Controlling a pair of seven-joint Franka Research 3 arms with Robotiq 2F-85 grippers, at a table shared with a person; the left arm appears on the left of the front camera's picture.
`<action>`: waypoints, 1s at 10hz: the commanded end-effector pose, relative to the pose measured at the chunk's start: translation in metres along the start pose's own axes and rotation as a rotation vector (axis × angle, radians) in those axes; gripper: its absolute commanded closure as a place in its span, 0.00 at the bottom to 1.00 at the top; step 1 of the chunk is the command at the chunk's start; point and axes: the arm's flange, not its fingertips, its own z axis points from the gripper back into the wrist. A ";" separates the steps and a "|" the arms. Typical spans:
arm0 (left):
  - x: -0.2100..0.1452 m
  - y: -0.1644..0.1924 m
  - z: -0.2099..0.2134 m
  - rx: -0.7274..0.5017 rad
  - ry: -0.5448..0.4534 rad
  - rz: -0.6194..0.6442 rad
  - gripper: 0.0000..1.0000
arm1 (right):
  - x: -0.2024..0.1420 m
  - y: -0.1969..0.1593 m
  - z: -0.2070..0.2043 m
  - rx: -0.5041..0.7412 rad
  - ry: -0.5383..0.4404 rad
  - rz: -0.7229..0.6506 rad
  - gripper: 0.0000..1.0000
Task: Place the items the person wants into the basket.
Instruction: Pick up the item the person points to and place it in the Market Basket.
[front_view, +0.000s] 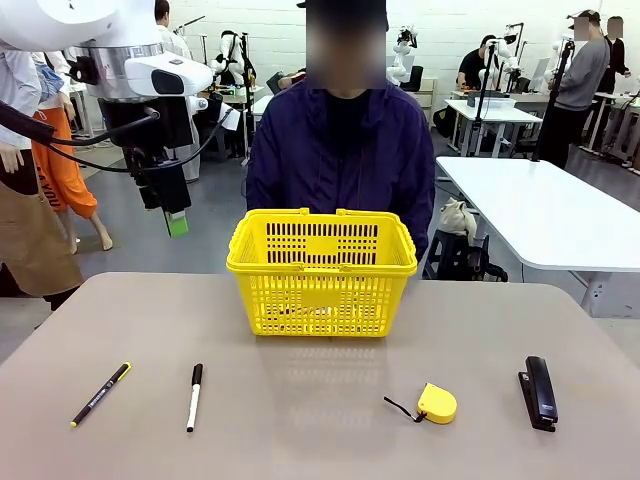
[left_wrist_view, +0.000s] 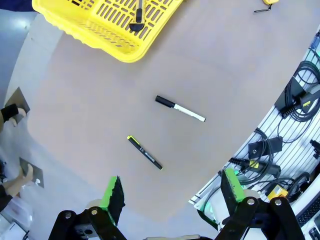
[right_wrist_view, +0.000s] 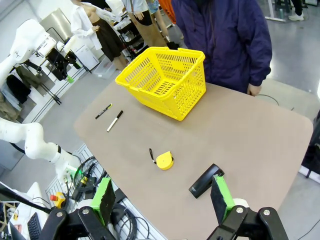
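The yellow lattice basket (front_view: 320, 270) stands mid-table in front of the person (front_view: 340, 150). In the left wrist view a yellow-and-black utility knife (left_wrist_view: 137, 19) lies inside the basket (left_wrist_view: 100, 30). A thin black pen with a yellow end (front_view: 100, 394) and a white marker with a black cap (front_view: 194, 397) lie side by side on the near left of the table. My left gripper (front_view: 175, 222) hangs open high above the table's far left, over the pen (left_wrist_view: 144, 152) and marker (left_wrist_view: 180, 108). My right gripper (right_wrist_view: 162, 197) is open, high off the table's right side, holding nothing.
A round yellow tape measure (front_view: 436, 403) and a black stapler (front_view: 538, 392) lie on the near right of the table (front_view: 320, 440). The person's hand (right_wrist_view: 254, 90) rests at the far edge. Cables and gear (left_wrist_view: 295, 100) sit beyond the near edge.
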 end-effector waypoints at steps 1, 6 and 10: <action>-0.001 -0.001 0.003 0.009 0.008 -0.002 0.00 | 0.000 0.000 -0.001 0.018 -0.025 0.014 0.00; -0.001 -0.001 0.003 0.009 0.008 -0.002 0.00 | 0.000 0.000 -0.001 0.018 -0.025 0.014 0.00; 0.000 0.000 0.000 0.000 0.000 0.000 0.00 | 0.000 0.000 -0.001 0.018 -0.025 0.014 0.00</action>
